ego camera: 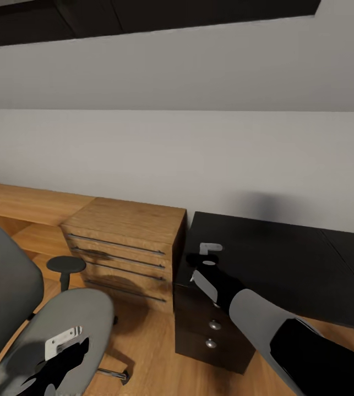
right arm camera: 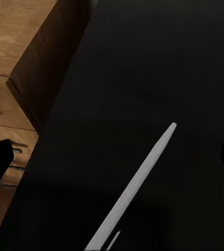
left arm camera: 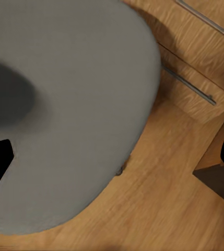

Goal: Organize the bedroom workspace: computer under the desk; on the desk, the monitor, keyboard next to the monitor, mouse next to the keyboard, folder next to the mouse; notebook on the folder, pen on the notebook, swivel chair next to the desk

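The swivel chair (ego camera: 72,319) stands at the lower left of the head view, its grey seat (left arm camera: 65,115) bare. My left gripper (ego camera: 61,357) hovers just above that seat, open (left arm camera: 112,162), with nothing between its fingers. The black desk (ego camera: 287,264) runs along the wall at the right. My right gripper (ego camera: 205,254) is over the desk's left end, open (right arm camera: 112,157). A thin white pen (right arm camera: 135,185) lies on the glossy black top between its spread fingers, touching neither.
A light wooden drawer chest (ego camera: 124,245) stands against the desk's left end, between chair and desk. The desk's black drawer unit (ego camera: 210,330) is below my right forearm. A low wooden ledge (ego camera: 28,201) runs along the wall at the left. Wooden floor (left arm camera: 158,209) lies below.
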{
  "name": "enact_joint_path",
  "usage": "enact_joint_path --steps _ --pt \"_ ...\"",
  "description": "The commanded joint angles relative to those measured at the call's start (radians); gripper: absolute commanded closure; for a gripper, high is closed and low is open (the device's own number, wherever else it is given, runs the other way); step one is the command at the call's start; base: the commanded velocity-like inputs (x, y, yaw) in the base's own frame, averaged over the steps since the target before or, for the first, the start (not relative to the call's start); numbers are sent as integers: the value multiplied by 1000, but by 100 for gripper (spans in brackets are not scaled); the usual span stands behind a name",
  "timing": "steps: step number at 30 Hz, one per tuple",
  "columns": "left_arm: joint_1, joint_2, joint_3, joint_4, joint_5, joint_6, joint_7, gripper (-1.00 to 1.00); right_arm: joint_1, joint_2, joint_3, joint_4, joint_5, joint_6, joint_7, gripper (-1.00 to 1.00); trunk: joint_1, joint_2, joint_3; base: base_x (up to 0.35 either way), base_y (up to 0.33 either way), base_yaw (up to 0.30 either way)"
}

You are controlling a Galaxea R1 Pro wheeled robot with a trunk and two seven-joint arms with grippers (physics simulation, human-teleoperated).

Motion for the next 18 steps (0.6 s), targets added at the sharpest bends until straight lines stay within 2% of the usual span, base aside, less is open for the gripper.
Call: enact_joint_path --steps 1,7,18 --pt "0 0 1 -2 10 5 6 -100 -1 0 6 -1 -1 6 -7 -100 0 -1 -1 0 0 261" --pt "0 0 1 -1 10 5 6 -100 -1 0 5 -1 -1 6 -8 -100 0 -1 -1 0 0 232" --pt "0 0 1 0 9 5 6 -100 -1 0 3 3 -1 7 -8 -100 0 -1 -1 0 0 26"
